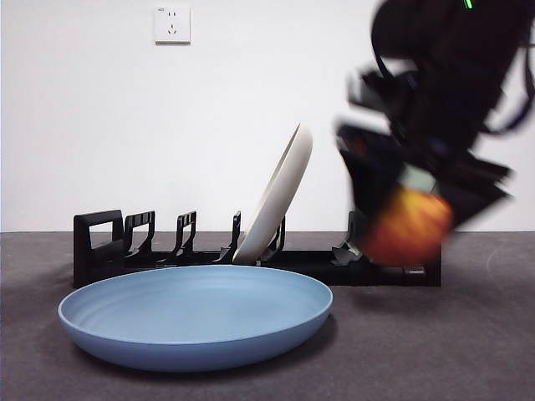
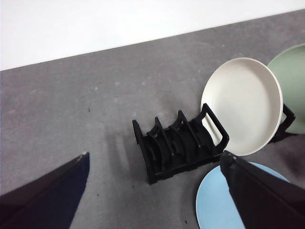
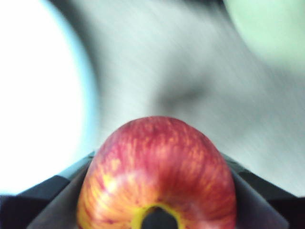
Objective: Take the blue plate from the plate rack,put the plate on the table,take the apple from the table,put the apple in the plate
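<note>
The blue plate [image 1: 196, 316] lies flat on the table [image 1: 468, 351] in front of the plate rack [image 1: 125, 251]. My right gripper [image 1: 410, 225] hangs in the air at the right, shut on the red and yellow apple [image 1: 407, 227], to the right of the plate and above the table. Up close in the right wrist view, the apple [image 3: 157, 179] fills the space between the jaws. My left gripper [image 2: 157, 191] stands open high above the rack [image 2: 178, 145], holding nothing; the blue plate [image 2: 219, 202] shows partly behind one jaw.
A cream-white plate [image 1: 276, 200] leans in the rack. A sage-green plate [image 2: 293, 81] stands behind it, seen in the left wrist view. A wall socket [image 1: 172, 24] sits on the white wall behind.
</note>
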You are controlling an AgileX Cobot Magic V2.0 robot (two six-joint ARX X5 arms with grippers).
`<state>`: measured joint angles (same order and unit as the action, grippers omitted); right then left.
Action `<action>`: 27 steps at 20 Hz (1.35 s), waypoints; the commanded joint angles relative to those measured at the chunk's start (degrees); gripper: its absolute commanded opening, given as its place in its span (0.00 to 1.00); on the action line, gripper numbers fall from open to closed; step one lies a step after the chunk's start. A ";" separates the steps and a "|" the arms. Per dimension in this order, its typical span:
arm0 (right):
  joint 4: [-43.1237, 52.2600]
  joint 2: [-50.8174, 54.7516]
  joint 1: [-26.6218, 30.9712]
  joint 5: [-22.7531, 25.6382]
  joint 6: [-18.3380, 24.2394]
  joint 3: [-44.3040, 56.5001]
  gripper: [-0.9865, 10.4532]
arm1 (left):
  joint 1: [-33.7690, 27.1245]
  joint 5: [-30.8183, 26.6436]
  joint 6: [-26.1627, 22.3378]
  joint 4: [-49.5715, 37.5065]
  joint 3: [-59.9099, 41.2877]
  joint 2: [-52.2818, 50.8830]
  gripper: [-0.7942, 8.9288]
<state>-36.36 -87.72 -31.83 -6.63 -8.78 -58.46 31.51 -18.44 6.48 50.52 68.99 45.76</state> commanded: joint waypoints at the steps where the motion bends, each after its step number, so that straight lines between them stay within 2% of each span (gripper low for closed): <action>1: 0.28 0.26 -3.96 -2.36 -0.90 -4.79 0.08 | -0.17 0.15 -0.55 0.33 -0.24 -0.15 0.56; 3: 1.38 -1.77 -8.79 -2.23 -0.90 -9.16 0.08 | -0.17 0.13 -0.66 0.31 -0.24 -0.15 0.56; 7: 1.60 -9.57 -14.78 -1.88 -0.83 -15.91 0.08 | -0.17 0.15 -0.76 0.33 -0.26 -0.13 0.56; 10: 1.60 -16.37 -17.40 1.03 -0.79 -18.14 0.08 | -0.17 0.13 -0.79 0.57 -0.24 0.17 0.56; 15: 0.24 -23.61 -18.23 1.25 -0.79 -18.14 0.10 | -0.17 0.13 -2.03 0.72 -0.26 0.59 0.56; 16: -0.20 -23.93 -18.23 1.25 -0.79 -18.14 0.15 | -0.17 0.11 -2.03 0.90 -0.26 0.70 0.56; 19: -0.35 -23.93 -18.23 1.05 -0.79 -18.14 0.49 | -0.17 0.11 -2.05 1.40 -0.26 1.44 0.56; 20: -0.33 -23.93 -18.21 1.05 -0.79 -18.14 0.55 | -0.17 0.11 -2.03 1.64 -0.26 1.75 0.56; 24: -0.20 -23.04 -18.10 1.05 -0.79 -18.58 0.55 | -0.17 0.44 -2.03 1.62 -0.26 3.69 0.56; 27: -0.33 -18.36 -17.66 1.07 -0.04 -18.64 0.55 | -0.15 0.59 -2.03 0.98 -0.26 5.18 0.56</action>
<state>-37.23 -107.37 -49.54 -5.72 -9.06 -76.75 31.51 -17.87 4.95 52.10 68.99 51.07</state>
